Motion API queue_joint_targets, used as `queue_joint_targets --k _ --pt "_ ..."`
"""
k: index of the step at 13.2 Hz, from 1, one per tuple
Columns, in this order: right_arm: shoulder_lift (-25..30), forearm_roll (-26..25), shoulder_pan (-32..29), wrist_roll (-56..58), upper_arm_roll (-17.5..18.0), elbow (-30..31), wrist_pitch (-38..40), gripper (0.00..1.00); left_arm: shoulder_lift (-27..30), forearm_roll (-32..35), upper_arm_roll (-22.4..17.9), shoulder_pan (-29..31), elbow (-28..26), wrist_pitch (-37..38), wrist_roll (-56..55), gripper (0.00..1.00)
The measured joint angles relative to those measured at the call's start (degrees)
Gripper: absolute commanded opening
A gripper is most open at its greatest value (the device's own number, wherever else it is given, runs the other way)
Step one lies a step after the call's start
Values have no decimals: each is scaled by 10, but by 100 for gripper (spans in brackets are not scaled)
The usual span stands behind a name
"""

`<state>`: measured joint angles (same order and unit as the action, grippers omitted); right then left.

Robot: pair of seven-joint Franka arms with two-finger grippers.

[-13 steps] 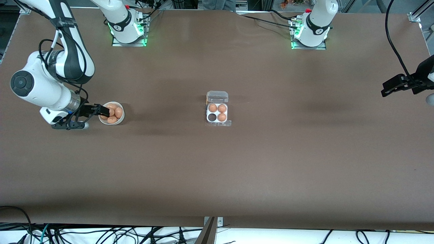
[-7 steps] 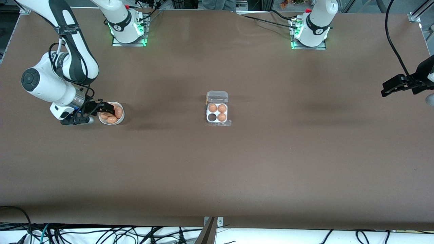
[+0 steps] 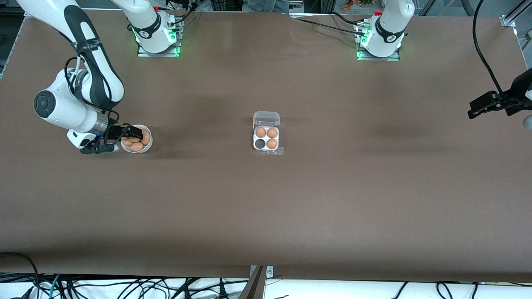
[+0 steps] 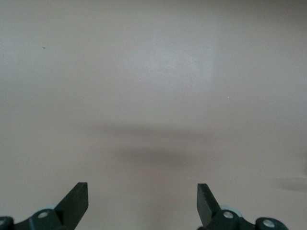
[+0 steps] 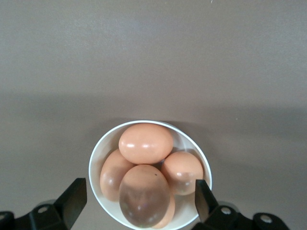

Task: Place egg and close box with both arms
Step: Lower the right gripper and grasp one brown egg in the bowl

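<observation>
Front view: the right gripper (image 3: 135,133) hangs over the white bowl (image 3: 148,145) of eggs at mid-left; the box (image 3: 266,139), lid open, sits at centre holding three eggs. The left gripper (image 3: 474,110) waits at the right edge.

Left wrist view: fingers (image 4: 76,199) spread over bare bench (image 4: 153,72).

Right wrist view: fingers (image 5: 74,196) spread, straddling the bowl; the egg (image 5: 145,143) lies topmost.

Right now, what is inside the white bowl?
The white bowl holds a heap of brown eggs; five show in the right wrist view. The eggs cover the bowl's bottom, so anything under them cannot be seen.
</observation>
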<state>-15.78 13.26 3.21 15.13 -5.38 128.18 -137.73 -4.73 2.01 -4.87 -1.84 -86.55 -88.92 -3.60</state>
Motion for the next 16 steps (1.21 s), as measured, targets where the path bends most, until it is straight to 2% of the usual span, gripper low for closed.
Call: queue_joint_targets --k 2,8,11,16 --pt "-1 0 0 1 0 0 1 93 0 0 0 0 0 0 0 100" --pt "-3 0 0 3 0 0 4 83 0 0 0 0 0 0 0 100" --pt "-6 1 0 3 1 0 7 73 0 0 0 1 0 0 0 100" --pt "-7 1 0 3 1 0 7 68 -1 0 0 1 0 0 0 100"
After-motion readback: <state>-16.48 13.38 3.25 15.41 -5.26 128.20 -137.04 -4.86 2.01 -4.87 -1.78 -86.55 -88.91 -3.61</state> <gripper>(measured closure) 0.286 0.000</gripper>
